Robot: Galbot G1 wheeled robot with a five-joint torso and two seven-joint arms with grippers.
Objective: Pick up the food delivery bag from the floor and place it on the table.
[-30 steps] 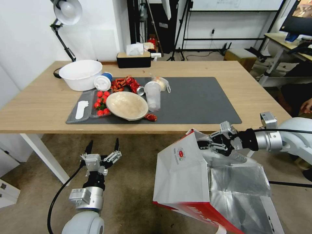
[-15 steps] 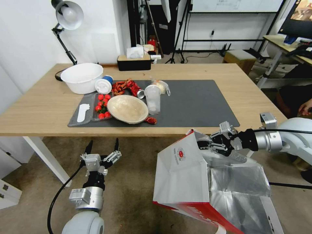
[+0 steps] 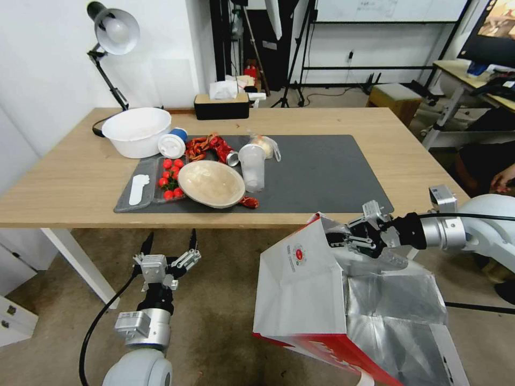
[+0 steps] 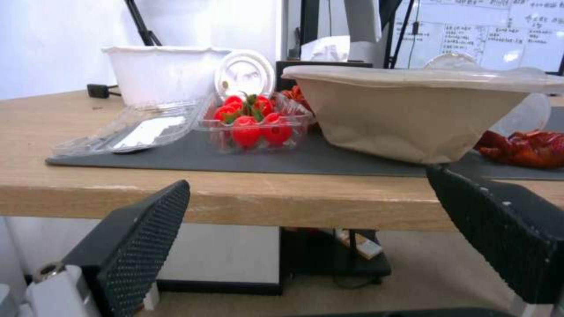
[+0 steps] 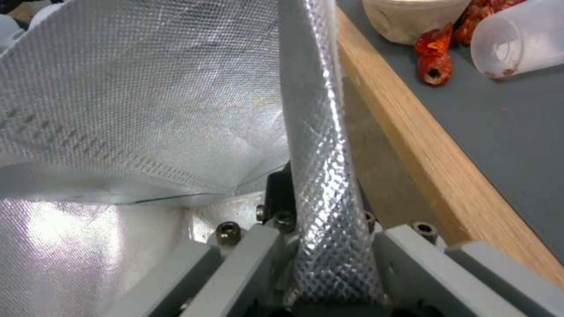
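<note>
Jaws on your right gripper point(image 3: 338, 239) are clamped on the top rim of the food delivery bag point(image 3: 300, 289); the right wrist view shows the foil-lined wall point(image 5: 320, 145) pinched between the fingers, edge-on. Left gripper point(image 3: 169, 249) is parked low w/ fingers spread wide, holding nothing, pointing at the table point(image 3: 64, 177) edge from below.

Bag sits in front of the table's near edge on your right side, mouth open, foil lining showing, red band point(image 3: 322, 348) at the bottom. Its top corner is about level w/ the table edge; can't tell whether the base is off the floor point(image 3: 225, 321) yet.

Step in hand, as I read it: the lift, i.e. grasp is done, transfer onto the table isn't.

Next move calls for:
- raising the bag until its base clears the wood edge, since the rim is just beside that edge in the wrist view
- then carrying it fwd over the table
- aiming at the bare right part of the dark mat point(image 3: 322, 171), well apart from the paper bowl point(image 3: 211, 183), plastic cup point(image 3: 252, 167) and tomato tray point(image 3: 169, 179) on the left
- watching for swing, since you're holding one thin wall only and the bag may tilt.
</note>
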